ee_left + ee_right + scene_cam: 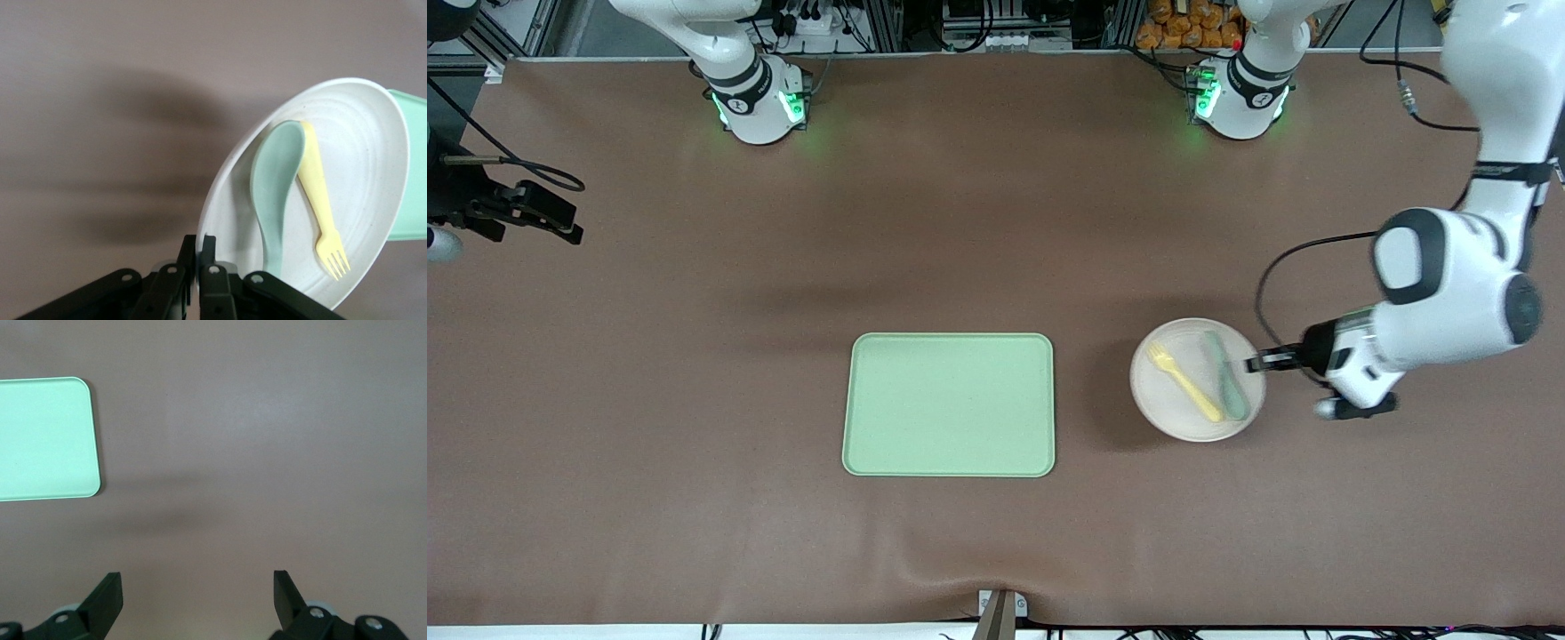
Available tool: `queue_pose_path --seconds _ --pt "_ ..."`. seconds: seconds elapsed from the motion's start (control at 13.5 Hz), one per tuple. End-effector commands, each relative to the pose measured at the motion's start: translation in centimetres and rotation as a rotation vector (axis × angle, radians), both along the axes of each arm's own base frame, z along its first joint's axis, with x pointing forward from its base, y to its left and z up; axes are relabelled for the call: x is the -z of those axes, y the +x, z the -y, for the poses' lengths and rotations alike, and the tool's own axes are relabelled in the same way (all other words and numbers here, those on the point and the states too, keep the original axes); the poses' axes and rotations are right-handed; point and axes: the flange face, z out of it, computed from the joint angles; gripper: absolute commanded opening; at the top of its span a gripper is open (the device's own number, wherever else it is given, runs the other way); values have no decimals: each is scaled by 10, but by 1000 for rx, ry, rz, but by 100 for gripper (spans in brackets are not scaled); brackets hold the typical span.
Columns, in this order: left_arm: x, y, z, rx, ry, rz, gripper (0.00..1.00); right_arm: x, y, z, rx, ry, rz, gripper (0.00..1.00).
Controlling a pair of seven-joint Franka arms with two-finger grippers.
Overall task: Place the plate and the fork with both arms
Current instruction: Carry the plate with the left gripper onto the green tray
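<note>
The table [694, 356] is lying brown and wide, and no words or labels are showing that can be read. The tray [949, 404] is lying flat on it, light green, with nothing on it.

The left arm [1449, 293] is reaching in from its end of the table toward the tray. The right arm [720, 44] is waiting at its own end of the table, well apart from the tray.

The plate [1183, 413] is sitting beside the tray, toward the left arm's end of the table. It looks lifted a little, with a dark shadow showing under it on the tray's side.

The left gripper [1258, 363] is pinching the plate's rim on the side away from the tray. Its two fingers [203, 257] are squeezing together on the thin edge.

The right gripper [197, 590] is hanging over bare table, with the tray's corner showing near it. Its fingers [107, 597] are standing wide apart and holding nothing.

The spoon [1227, 387] is lying in the plate, on the side away from the tray and close to the left gripper. The fork [1183, 380] is lying in the plate too, just beside the spoon on the tray's side.
</note>
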Motion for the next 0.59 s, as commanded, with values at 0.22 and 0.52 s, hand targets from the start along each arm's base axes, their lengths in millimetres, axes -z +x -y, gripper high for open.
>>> queue_pose_path --seconds 0.22,0.52 --pt "43 41 163 -140 -16 -81 0 0 -1 1 -9 2 5 100" --pt "87 23 246 -176 2 13 0 0 -1 2 -7 2 5 100"
